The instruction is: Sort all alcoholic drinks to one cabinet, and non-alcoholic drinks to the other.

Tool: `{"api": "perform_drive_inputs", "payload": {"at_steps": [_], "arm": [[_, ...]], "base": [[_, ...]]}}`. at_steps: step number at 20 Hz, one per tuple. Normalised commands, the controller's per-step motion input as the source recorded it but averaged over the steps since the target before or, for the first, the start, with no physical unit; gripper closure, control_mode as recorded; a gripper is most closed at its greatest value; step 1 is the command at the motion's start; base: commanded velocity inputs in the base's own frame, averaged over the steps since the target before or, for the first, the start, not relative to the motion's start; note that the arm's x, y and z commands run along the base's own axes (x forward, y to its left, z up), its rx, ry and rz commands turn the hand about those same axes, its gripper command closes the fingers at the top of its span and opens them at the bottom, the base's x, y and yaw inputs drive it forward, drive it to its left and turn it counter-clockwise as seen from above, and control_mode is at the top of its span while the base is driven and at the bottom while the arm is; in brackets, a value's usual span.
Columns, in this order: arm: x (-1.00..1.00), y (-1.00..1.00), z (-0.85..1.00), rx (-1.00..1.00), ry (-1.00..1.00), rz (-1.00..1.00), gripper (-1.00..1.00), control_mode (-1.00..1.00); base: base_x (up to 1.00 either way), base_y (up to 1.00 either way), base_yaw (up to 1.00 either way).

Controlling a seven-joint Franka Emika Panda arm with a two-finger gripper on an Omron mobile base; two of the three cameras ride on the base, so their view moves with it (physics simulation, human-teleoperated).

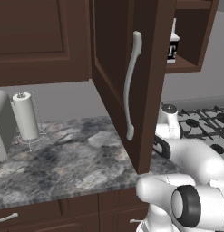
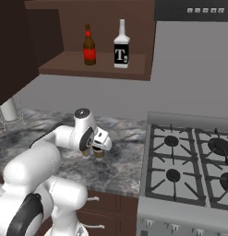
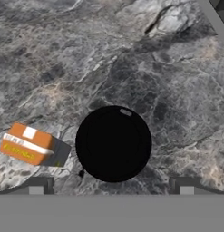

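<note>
On the shelf of the open wall cabinet (image 2: 134, 71) stand a brown bottle (image 2: 89, 46) with a red label and a white bottle (image 2: 121, 45) with a black "T" label. The same cabinet's panelled door (image 1: 149, 90), with its long silver handle (image 1: 130, 86), hangs open over the counter. My gripper (image 3: 111, 188) points straight down at the counter, open, just above the coffee cup. The cup's dark round lid (image 3: 113, 144) lies between the two fingertips. A tan bit of the cup (image 2: 99, 155) shows under the hand. The yellow-orange box (image 3: 27, 145) sits on the counter just beside the cup.
The gas stove (image 2: 189, 161) adjoins the marble counter (image 1: 77, 158) on the right, under the grey range hood (image 2: 194, 9). A paper towel roll (image 1: 26, 117) and a toaster (image 1: 1, 127) stand at the counter's far left. The open door juts out over the counter's edge.
</note>
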Motion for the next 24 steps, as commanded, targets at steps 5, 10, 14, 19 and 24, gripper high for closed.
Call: {"api": "perform_drive_inputs", "payload": {"at_steps": [5, 10, 14, 19, 24], "arm": [[0.08, 0.0, -0.11, 0.0, 0.01, 0.0, -1.0, -1.0], [0.09, 0.0, -0.14, 0.0, 0.01, 0.0, -1.0, -1.0], [0.09, 0.0, -0.12, 0.0, 0.01, 0.0, -1.0, -1.0], [0.09, 0.0, -0.1, 0.0, 0.02, 0.0, -1.0, -1.0], [0.1, 0.0, -0.08, 0.0, 0.02, 0.0, -1.0, -1.0]], "base": [[0.0, 0.0, 0.0], [0.0, 0.0, 0.0], [0.0, 0.0, 0.0], [0.0, 0.0, 0.0], [0.0, 0.0, 0.0]]}}
